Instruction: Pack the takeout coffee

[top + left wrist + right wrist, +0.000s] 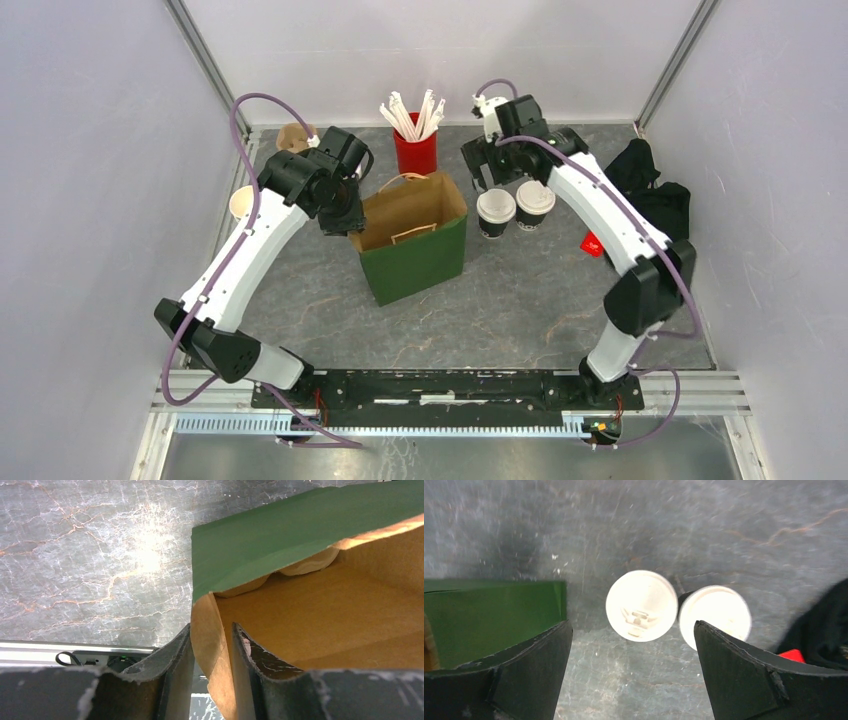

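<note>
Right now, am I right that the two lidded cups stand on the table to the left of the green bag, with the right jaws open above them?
Not quite: the two lidded cups stand on the table to the right of the green bag, as the top view shows. The right jaws are indeed open above them.

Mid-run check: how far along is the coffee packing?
Done: the bag stands open. In hand: the left gripper straddles its rim, one jaw inside; the right gripper hangs open over the two cups, holding nothing. Left: both cups sit on the table right of the bag, so each must be picked up and placed inside.
</note>
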